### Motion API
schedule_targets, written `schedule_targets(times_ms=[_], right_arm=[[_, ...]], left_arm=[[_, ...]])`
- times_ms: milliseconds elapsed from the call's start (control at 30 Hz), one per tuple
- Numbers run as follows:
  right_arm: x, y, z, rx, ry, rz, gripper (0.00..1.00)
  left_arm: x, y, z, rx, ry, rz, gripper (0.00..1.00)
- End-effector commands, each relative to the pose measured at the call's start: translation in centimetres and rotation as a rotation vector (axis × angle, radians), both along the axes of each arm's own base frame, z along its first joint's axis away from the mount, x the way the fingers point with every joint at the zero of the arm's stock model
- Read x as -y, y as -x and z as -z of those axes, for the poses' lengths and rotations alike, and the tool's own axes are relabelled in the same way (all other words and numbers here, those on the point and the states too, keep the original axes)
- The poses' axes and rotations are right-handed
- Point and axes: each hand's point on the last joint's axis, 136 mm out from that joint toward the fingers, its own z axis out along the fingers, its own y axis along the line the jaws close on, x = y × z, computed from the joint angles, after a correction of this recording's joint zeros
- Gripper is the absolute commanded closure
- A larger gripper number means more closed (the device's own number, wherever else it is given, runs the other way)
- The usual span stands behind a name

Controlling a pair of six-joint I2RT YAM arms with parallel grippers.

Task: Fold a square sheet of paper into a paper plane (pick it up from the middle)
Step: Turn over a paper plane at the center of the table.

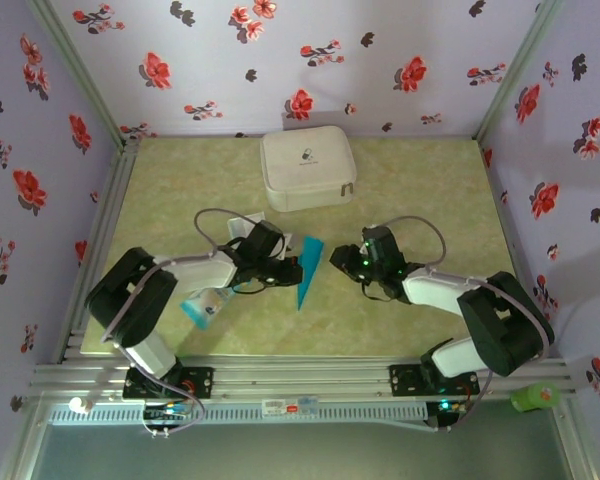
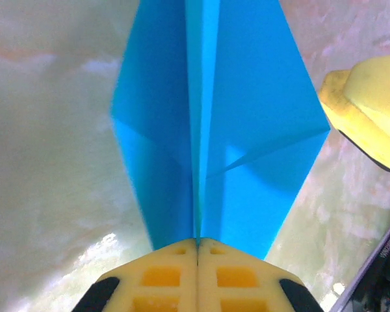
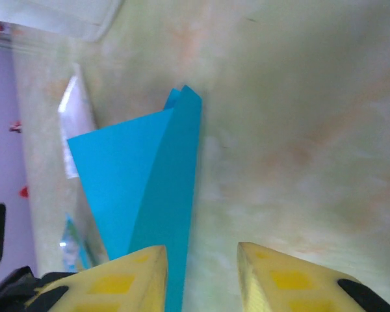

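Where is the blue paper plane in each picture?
Top external: paper plane mid-table, between left claw and right claw.
Left wrist: centre, near end pinched in the shut left claw.
Right wrist: left of centre, beside the open right claw.
Shared landmark: the greenish table beneath it.

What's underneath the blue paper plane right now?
The greenish table borders the paper plane on both sides, and the shut left gripper pinches its centre fold. Whatever lies directly beneath the wings is hidden by the paper.
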Motion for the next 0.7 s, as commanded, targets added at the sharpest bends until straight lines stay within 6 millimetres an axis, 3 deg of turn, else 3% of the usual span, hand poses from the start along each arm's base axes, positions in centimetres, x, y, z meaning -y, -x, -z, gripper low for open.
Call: schedule_targets(times_ms=[0,167,467,667], right_arm=[[-1.7,0.0,-2.2,-0.003,-0.039,-0.033,0.63],[-4.3,0.2,-2.7,-0.049,-0.068,-0.098,0.59],[-6.5,0.8,0.6,-0.174,-0.023,-0.143,0.56],[-7.2,1.1,2.3,-0.219,-0.017,-0.169,0.66]], left_arm=[[-2.6,-0.9,0.0,0.095,-0.169,-0.062,0.98],[-3.4,-1.0,-0.1,0.11,-0.236,-0.081,0.99],[-2.8,-0.7,-0.1,0.108,-0.24,-0.063,0.98],[-2.8,-0.5,0.4,0.095,-0.243,-0.057,0.97]])
